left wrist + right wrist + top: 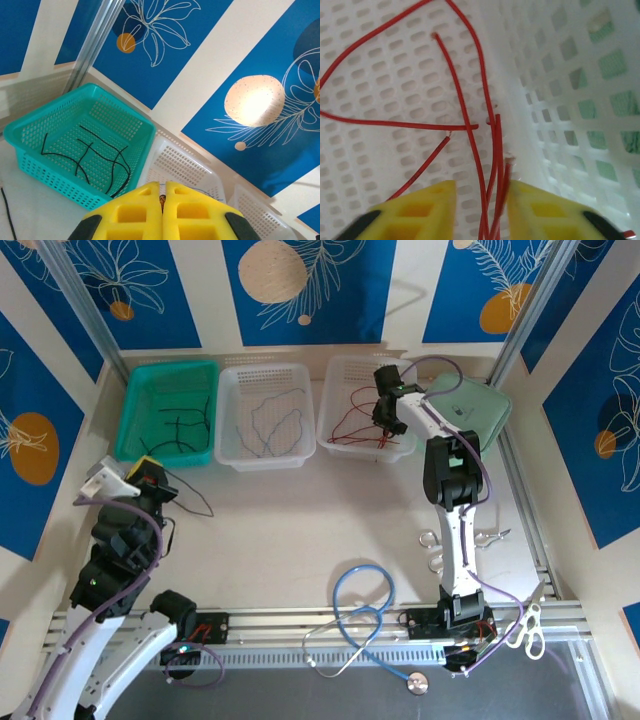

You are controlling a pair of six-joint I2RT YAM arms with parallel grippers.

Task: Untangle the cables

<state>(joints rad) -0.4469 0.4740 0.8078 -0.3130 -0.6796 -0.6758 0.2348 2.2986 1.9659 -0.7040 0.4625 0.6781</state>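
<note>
- red cables: loose strands, crossing, on the floor of the R white basket, the bin just R of the mid white basket. Several run up betw. the fingers of the right gripper.
- right gripper: fingers spread, nothing pinched. It sits low on the wall side of that bin.
- step (est.): colour sort, red lot being dropped off or picked over. To do it well, lift straight up w/ fingers wide so no strand rides out on a pad. Keep off the perforated wall, since ends could catch in the holes.
- black cable: single strand on the table, L of the mid white basket and nearer the arms, trailing from beside the left gripper.
- left gripper: pads pressed together; cannot tell if the strand is pinched.
- teal basket, just L of the mid white basket: black cables, a few, overlapping.
- mid white basket: one grey-blue cable, wavy.
- stethoscope: well apart from the mid white basket, by the arm bases; not part of the lot.
</note>
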